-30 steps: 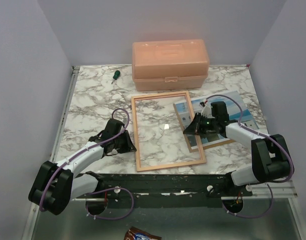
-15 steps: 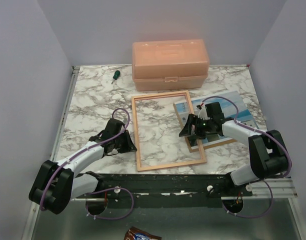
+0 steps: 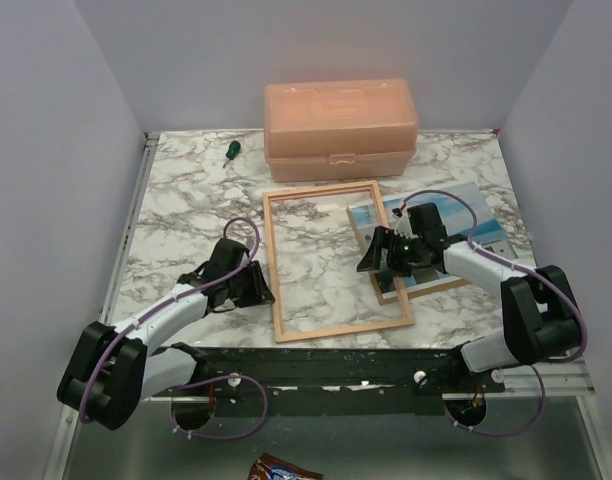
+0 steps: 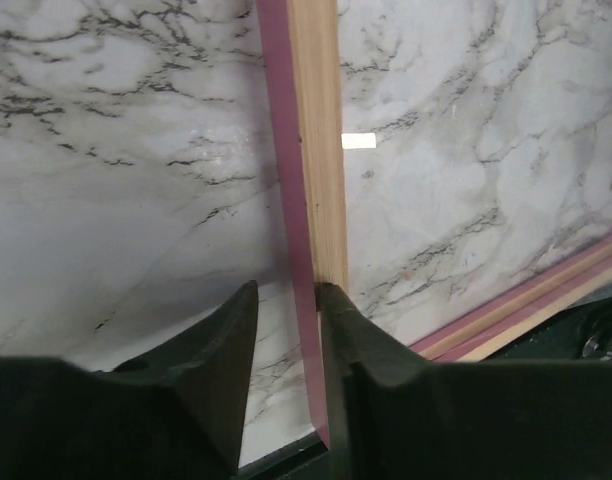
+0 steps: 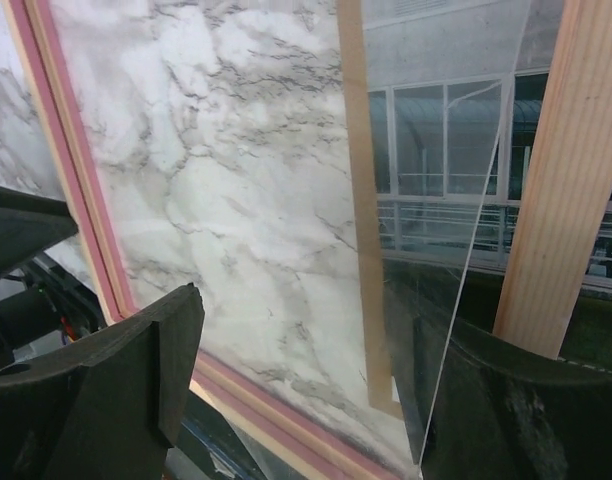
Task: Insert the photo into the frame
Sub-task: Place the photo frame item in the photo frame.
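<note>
The right gripper, clamped a second ago, now gapes wide over the right rail of the frame. The left gripper has slackened, narrowly straddling the left rail. The photo lies just right of the frame.

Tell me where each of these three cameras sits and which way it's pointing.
Top external: above and behind the bases, looking down on the table, both arms, the frame and the photo.
Left wrist: on the left arm, looking past the left pincer, whose fingers straddle a rail of the frame.
Right wrist: on the right arm, looking between the fingers of the open right pincer at the frame and photo.
Shared: all three show the frame; top and right wrist share the photo.
</note>
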Motion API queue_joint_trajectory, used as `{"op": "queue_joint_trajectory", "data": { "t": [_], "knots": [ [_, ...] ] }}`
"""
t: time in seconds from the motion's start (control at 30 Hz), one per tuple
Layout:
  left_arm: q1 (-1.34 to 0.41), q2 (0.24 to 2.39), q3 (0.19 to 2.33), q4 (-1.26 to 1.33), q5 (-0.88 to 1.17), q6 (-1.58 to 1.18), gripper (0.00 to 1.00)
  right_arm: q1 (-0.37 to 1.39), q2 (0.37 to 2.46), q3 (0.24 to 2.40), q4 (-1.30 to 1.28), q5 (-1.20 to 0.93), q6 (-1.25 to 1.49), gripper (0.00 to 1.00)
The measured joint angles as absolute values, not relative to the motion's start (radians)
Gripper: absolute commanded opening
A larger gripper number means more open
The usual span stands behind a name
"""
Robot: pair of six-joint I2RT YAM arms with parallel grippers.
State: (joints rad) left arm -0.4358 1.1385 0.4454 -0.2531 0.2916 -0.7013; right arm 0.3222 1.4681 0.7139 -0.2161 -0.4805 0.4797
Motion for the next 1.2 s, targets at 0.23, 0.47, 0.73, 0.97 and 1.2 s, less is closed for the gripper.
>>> {"op": "queue_joint_trajectory", "data": {
  "t": [0.23, 0.47, 0.73, 0.97, 1.2],
  "knots": [
    [-0.436, 1.040, 0.426, -0.305, 0.265, -0.701, 0.68, 0.322, 1.369, 0.704, -0.204, -0.492, 0.522, 0.51],
    [-0.436, 0.987, 0.431, -0.324, 0.252, -0.708, 0.64, 0.322, 1.314, 0.694, -0.193, -0.513, 0.567, 0.17],
    [-0.436, 1.134, 0.488, -0.322, 0.213, -0.715, 0.50, 0.322, 1.311, 0.685, -0.189, -0.527, 0.588, 0.04],
    [-0.439, 1.209, 0.522, -0.297, 0.196, -0.711, 0.46, 0.322, 1.279, 0.669, -0.189, -0.529, 0.594, 0.01],
    [-0.498, 1.291, 0.567, -0.285, 0.180, -0.696, 0.22, 0.322, 1.248, 0.661, -0.196, -0.528, 0.595, 0.01]
  ]
}}
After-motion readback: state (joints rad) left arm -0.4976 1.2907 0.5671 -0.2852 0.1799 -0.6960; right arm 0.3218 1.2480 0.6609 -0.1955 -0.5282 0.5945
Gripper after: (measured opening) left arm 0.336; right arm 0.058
